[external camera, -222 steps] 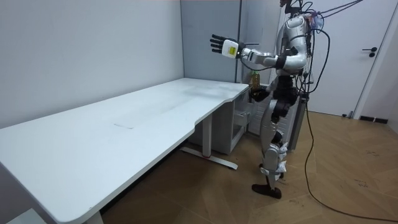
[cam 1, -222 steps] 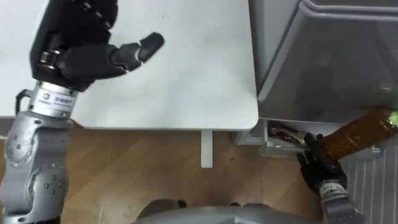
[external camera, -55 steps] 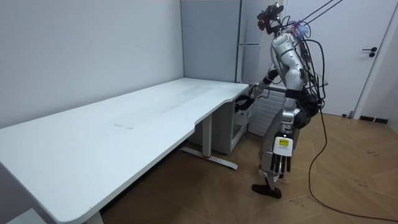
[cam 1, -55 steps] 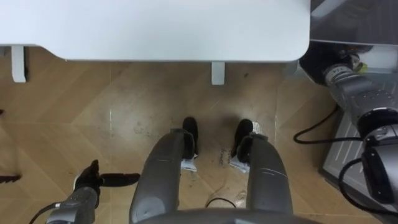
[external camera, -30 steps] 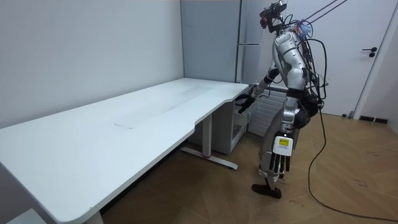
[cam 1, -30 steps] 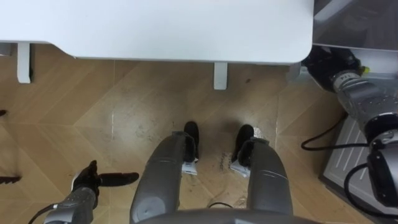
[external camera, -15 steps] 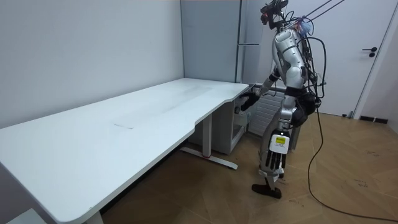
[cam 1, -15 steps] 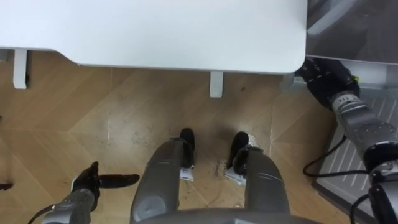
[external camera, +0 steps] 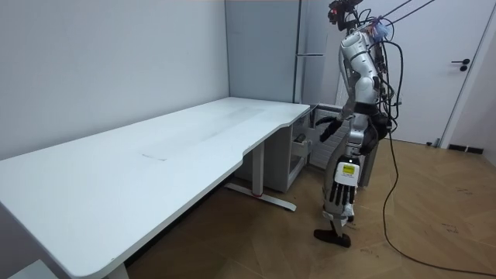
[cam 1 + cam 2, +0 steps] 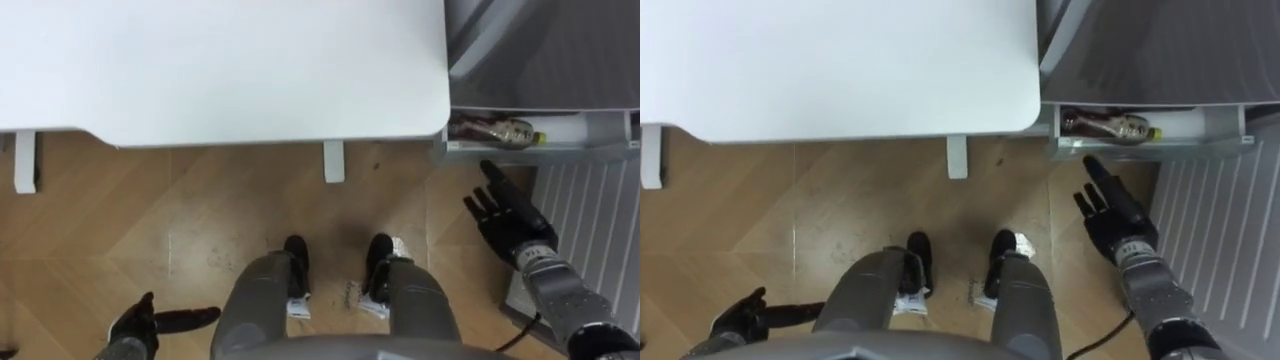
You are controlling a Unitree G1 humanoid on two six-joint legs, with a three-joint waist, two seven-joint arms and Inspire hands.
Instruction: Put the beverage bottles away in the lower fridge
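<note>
A brown drink bottle [image 10: 497, 130] with a yellow-green cap lies on its side in the open lower fridge compartment [image 10: 600, 148], seen again as the bottle [image 10: 1110, 125] in the right eye view. My right hand [image 10: 507, 218] hovers just in front of and below that compartment, fingers straight and spread, holding nothing. My left hand [image 10: 135, 325] hangs low by my left leg, open and empty. In the room view I stand upright at the table's end facing the fridge [image 9: 314, 46], right hand [image 9: 328, 128] held out, left hand [image 9: 341, 184] hanging down.
The white table [image 10: 220, 70] spans the upper part of the eye views, its leg [image 10: 332, 162] near my feet. The grey fridge door [image 10: 560, 45] stands above the compartment, and a ribbed white panel [image 10: 590, 215] lies beside my right hand. Wooden floor lies underfoot.
My right hand has drawn back out of the lower compartment, empty, and the bottle now shows lying inside. The view has shifted as I straightened; the left hand has come down from over the table and now hangs low.
</note>
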